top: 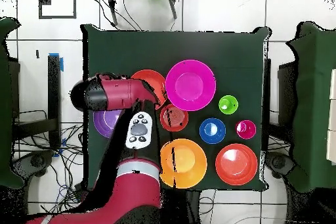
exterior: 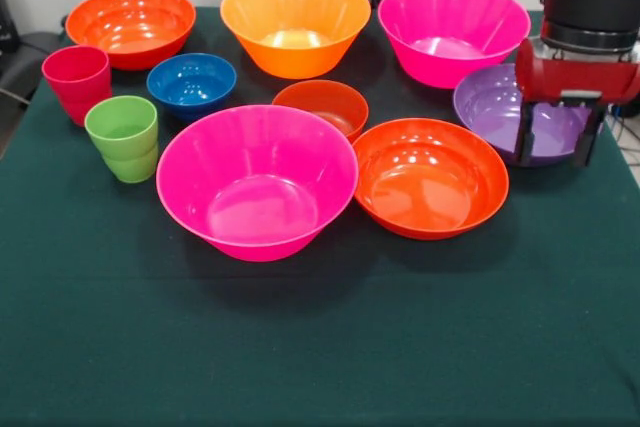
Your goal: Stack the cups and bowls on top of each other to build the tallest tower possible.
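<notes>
One purple bowl (exterior: 500, 107) behind the open gripper (exterior: 558, 137).

bowls (exterior: 257, 182): 8 | cups (exterior: 123, 136): 2

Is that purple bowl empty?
Seemingly empty: the purple bowl shows bare inside, though the fingers hide part of it.

The lower half of the front view is bare green counter (exterior: 320, 347). Bowls crowd the upper half, with dark gaps between the big magenta bowl (exterior: 257, 182) and lime cup (exterior: 123, 137).
</notes>
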### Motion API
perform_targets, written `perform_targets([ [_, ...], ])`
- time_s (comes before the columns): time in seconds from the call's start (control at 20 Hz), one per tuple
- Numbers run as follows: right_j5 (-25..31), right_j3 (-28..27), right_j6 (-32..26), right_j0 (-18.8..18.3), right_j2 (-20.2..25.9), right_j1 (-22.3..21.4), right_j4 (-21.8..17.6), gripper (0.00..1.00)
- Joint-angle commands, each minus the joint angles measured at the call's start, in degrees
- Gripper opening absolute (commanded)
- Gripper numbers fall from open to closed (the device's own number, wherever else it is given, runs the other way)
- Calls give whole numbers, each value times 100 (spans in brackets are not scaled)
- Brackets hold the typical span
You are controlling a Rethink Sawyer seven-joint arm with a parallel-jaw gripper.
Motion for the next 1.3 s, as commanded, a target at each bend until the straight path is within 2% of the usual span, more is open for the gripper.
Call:
perform_targets([
  [0.05,-487,-308,739,-273,204,588,-54,100],
  [0.9,-1170,-120,774,-477,307,1127,-56,100],
  [1.3,-1177,-172,749,-472,311,1165,13,100],
])
